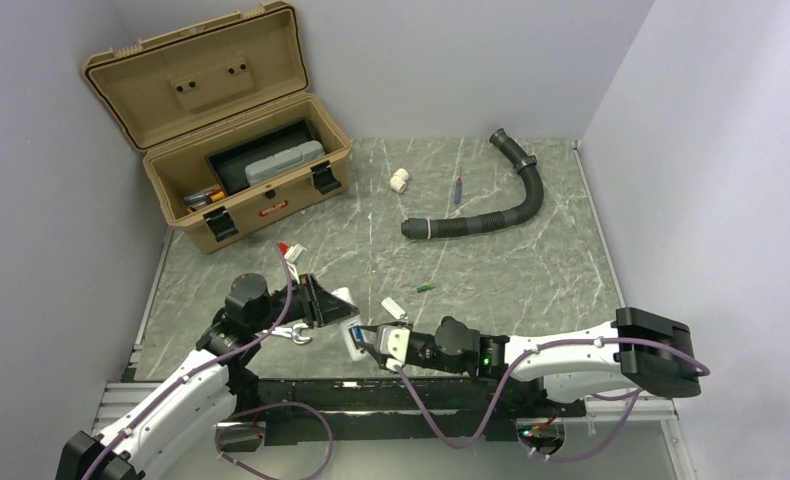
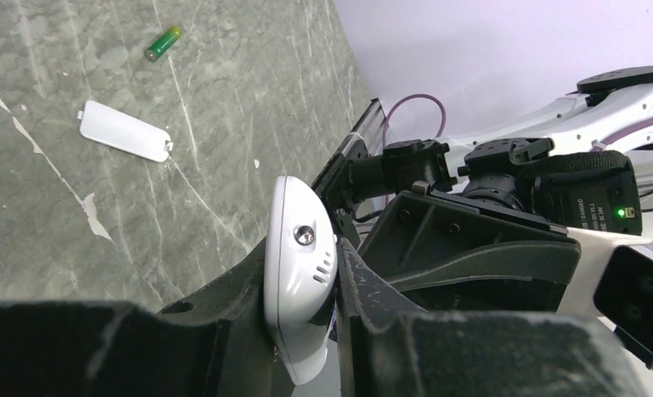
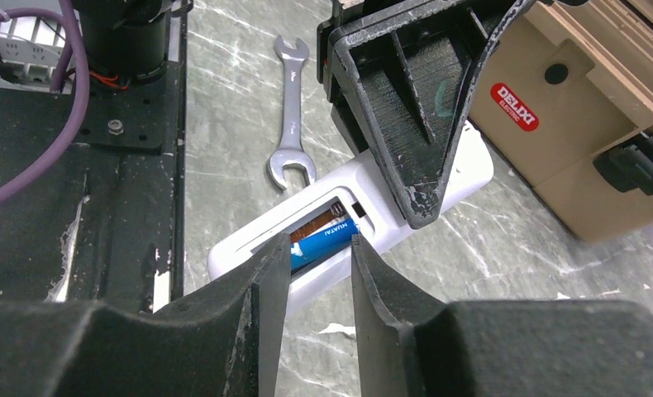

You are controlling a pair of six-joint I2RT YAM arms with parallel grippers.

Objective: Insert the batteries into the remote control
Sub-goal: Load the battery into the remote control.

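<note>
**Remote held at the near edge, blue cell in its bay**

The left claw (image 2: 300, 273) is clamped on the remote control (image 3: 239, 248), one finger on each broad side. It holds the remote tilted above the counter (image 1: 531, 270), at about 7 o'clock from the counter's middle.

In the right wrist view the remote's back is uncovered. The blue battery (image 3: 323, 242) lies in the open bay, and a copper-coloured part shows beside it.

The right claw (image 3: 319, 252) comes in from 3 o'clock. Its fingers stand a narrow gap apart, with the tips at the blue battery. I cannot tell whether they pinch it or only flank it.

The green battery (image 1: 426, 288) lies loose on the counter, at 4 o'clock from the middle and well apart from the remote. The small white cover piece (image 1: 393, 307) lies flat at 8 o'clock from the green battery, between it and the remote and touching neither.

A steel wrench (image 1: 293, 335) lies on the counter at 9 o'clock from the remote, under the left arm.

At 10 o'clock stands an open tan toolbox (image 1: 221, 150) with its lid raised and a grey case in its tray. A black ribbed hose (image 1: 491, 200) curves across 1 o'clock. A white pipe fitting (image 1: 399, 180) and a slim red-and-blue stick (image 1: 458, 188) lie near 12 o'clock, apart from each other.
</note>
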